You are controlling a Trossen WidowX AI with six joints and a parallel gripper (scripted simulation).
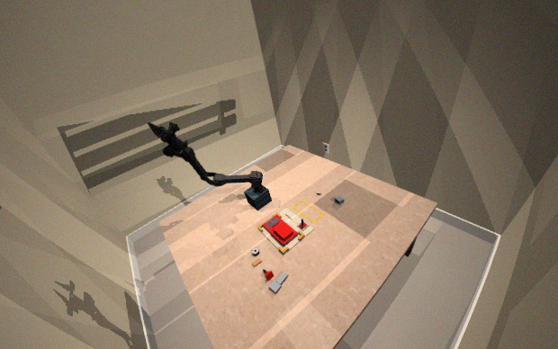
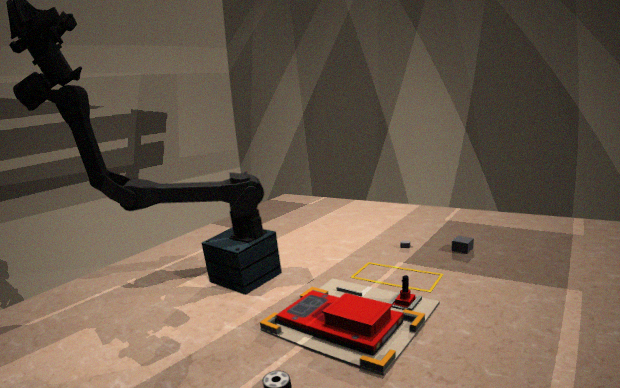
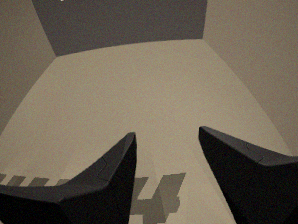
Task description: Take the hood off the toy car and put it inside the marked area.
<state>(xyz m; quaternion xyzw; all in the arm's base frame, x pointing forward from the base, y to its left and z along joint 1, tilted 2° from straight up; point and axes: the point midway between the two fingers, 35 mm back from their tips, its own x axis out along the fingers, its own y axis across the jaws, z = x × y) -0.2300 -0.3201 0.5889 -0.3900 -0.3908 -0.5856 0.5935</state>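
From where I stand, the black arm (image 1: pixel 198 165) (image 2: pixel 89 145) leans back from its dark box base (image 1: pixel 257 200) (image 2: pixel 242 265), its gripper (image 1: pixel 157 129) (image 2: pixel 22 12) (image 3: pixel 168 135) raised high, well away from the toy. The jaws are partly spread, with bare air between them. Taking the overhead view as a clock centred on the red toy car (image 1: pixel 283 231) (image 2: pixel 357 317), the base sits at eleven and the yellow marked outline (image 1: pixel 297 202) (image 2: pixel 361 266) at two, just off the pale board (image 1: pixel 292 210) (image 2: pixel 437 308) under the car. The hood seems to be the grey-patterned panel (image 1: pixel 273 221) (image 2: pixel 307 305) at the car's ten o'clock end — though from here I can't swear it isn't an opening — so it appears still on the car and outside the outline. Between two and three o'clock, a red piece with a black stem (image 1: pixel 302 224) (image 2: pixel 405 296) stands upright on the board. A small wheel (image 1: pixel 255 252) (image 2: pixel 276 380) lies between seven and eight, an orange strip (image 1: pixel 256 262) at seven, and two grey plates (image 1: pixel 275 286) at six. Farther out at two is a grey block (image 1: pixel 339 200) (image 2: pixel 462 245).
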